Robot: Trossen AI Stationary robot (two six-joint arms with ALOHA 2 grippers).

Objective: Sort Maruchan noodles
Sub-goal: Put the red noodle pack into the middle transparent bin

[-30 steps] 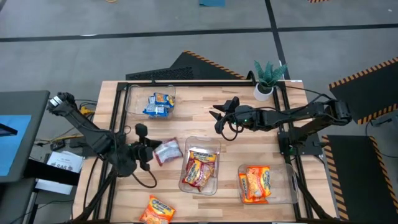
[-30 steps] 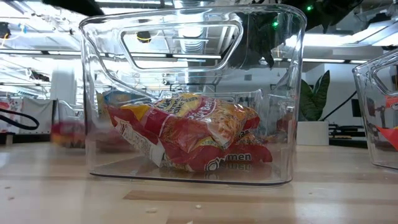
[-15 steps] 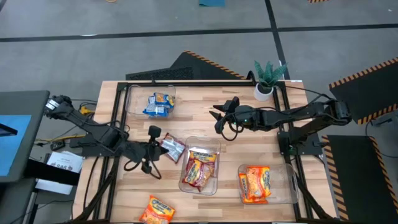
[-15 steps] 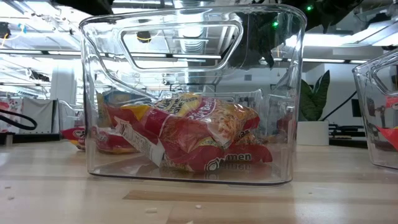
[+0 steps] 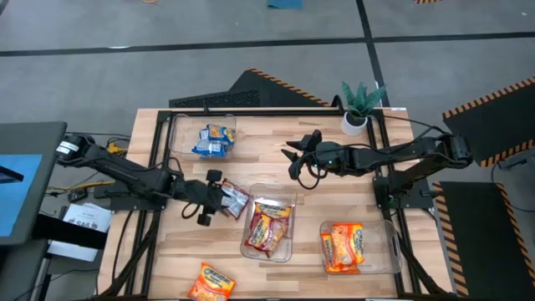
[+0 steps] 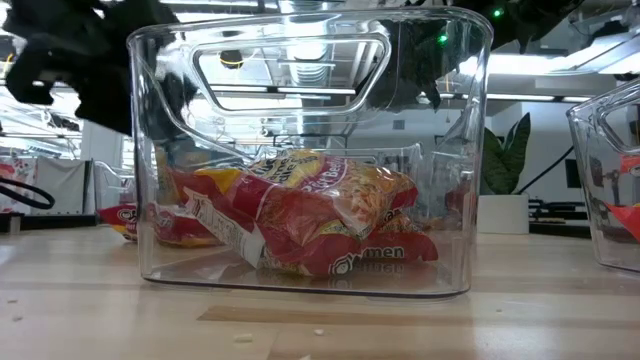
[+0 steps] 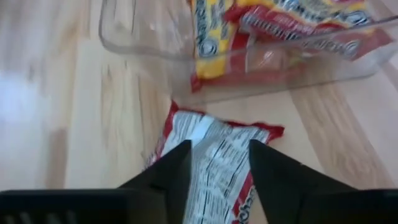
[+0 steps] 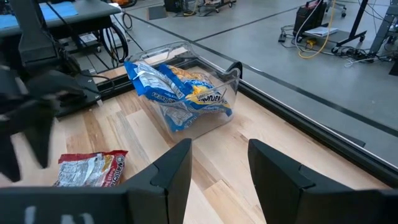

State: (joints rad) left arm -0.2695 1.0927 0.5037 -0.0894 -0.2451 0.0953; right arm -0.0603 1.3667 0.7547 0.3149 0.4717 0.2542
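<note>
A red-and-silver Maruchan noodles packet (image 5: 234,201) lies flat on the table just left of the middle clear bin (image 5: 288,203), which holds red packets (image 5: 266,227). My left gripper (image 5: 219,194) is at the packet's left end. Its fingers (image 7: 180,163) stand apart over the packet (image 7: 217,146). The same packet (image 6: 120,215) shows on the table in the low view. My right gripper (image 5: 294,159) hovers open over the table's middle with nothing between its fingers (image 8: 174,168). Blue packets (image 5: 213,138) fill the far-left bin and orange ones (image 5: 343,247) the near-right bin. My left gripper slants down from the table's left, with its fingertips over the packet's near end (image 7: 214,168). The packet lies flat on the table, showing in the gap between the fingers. The fingers do not touch it.
A loose orange packet (image 5: 209,283) lies at the table's near edge. A potted plant (image 5: 359,104) stands at the far right corner. Bare wood (image 5: 267,150) lies between the far-left bin and my right gripper.
My left gripper has come down near the middle bin. The red-and-silver packet lies flat on the table beside that bin.
</note>
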